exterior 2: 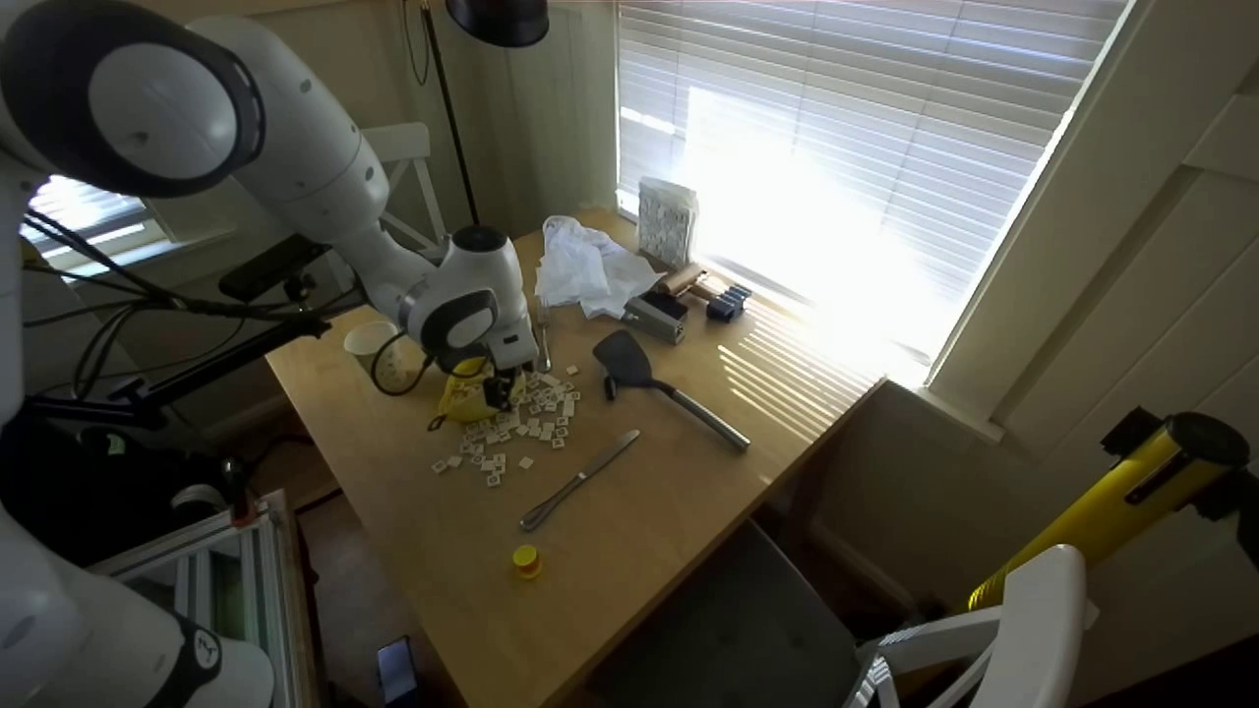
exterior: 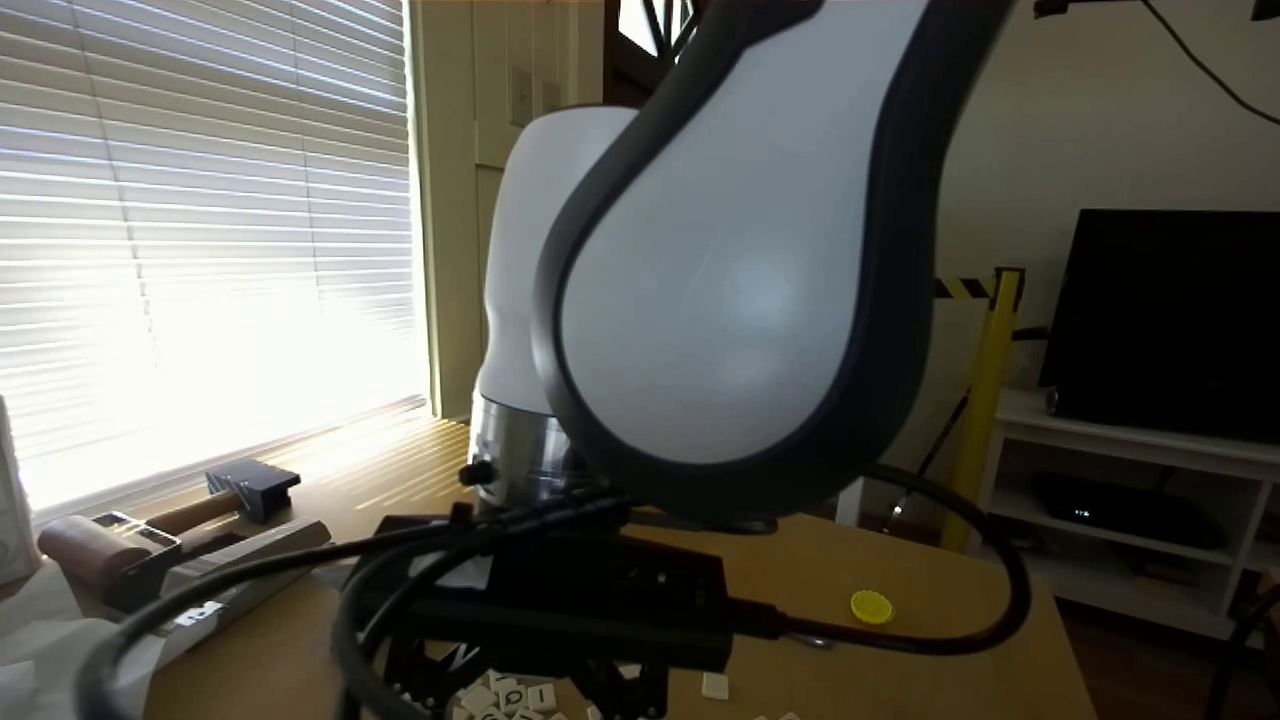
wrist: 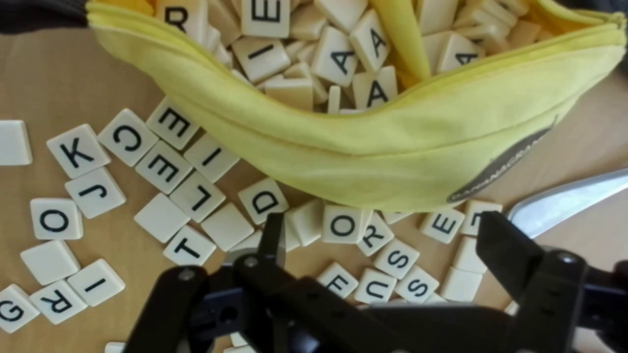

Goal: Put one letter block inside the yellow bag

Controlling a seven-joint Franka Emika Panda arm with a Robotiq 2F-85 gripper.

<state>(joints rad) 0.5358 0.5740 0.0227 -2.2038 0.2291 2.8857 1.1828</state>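
Observation:
The yellow bag (wrist: pixel 333 152) is banana-shaped and lies unzipped at the top of the wrist view, with many letter blocks showing inside its open mouth. It also shows in an exterior view (exterior 2: pixel 460 401), partly behind my gripper. Loose cream letter blocks lie on the table beside the bag. An O block (wrist: pixel 342 224), an R block (wrist: pixel 374 235), an S block (wrist: pixel 396 258) and a U block (wrist: pixel 375 286) lie in the space between my fingers. My gripper (wrist: pixel 382 228) is open and empty, over the loose blocks beside the bag's lower edge. Its fingers also show in an exterior view (exterior: pixel 530 690).
A silver utensil (wrist: pixel 569 198) lies right of the bag in the wrist view. A knife (exterior 2: pixel 580 480), a black spatula (exterior 2: pixel 625 362), a yellow cap (exterior 2: pixel 527 560), a cup (exterior 2: pixel 370 340) and a white plastic bag (exterior 2: pixel 590 267) are on the table.

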